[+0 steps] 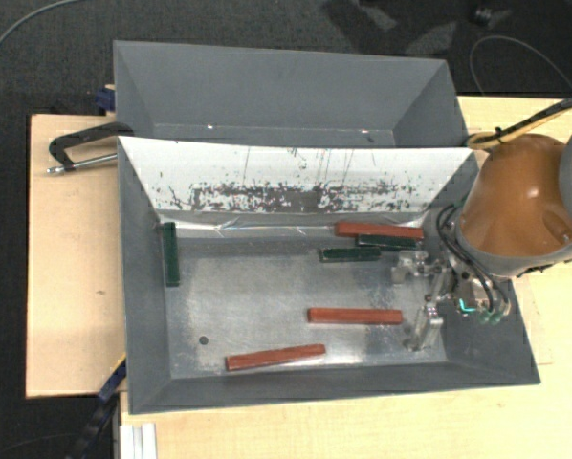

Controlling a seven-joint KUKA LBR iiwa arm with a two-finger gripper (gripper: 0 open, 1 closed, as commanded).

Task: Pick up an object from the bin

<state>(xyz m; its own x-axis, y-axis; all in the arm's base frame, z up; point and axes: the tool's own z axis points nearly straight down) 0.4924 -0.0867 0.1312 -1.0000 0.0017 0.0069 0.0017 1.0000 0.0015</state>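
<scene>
My gripper [416,304] is low at the right end of the bin, its fingers spread open, one towards the back [403,272] and one towards the front [422,337]. A red flat bar [355,316] lies on the floor just left of it, with its right end close to the gap between the fingers. I see nothing held between the fingers. Behind the gripper a dark green bar [355,252] lies on the floor. Another red bar [379,229] lies by the back wall.
A third red bar [275,357] lies along the front wall, left of the middle. A dark green bar [171,253] stands against the left wall. The arm's orange cover rises over the bin's right rim.
</scene>
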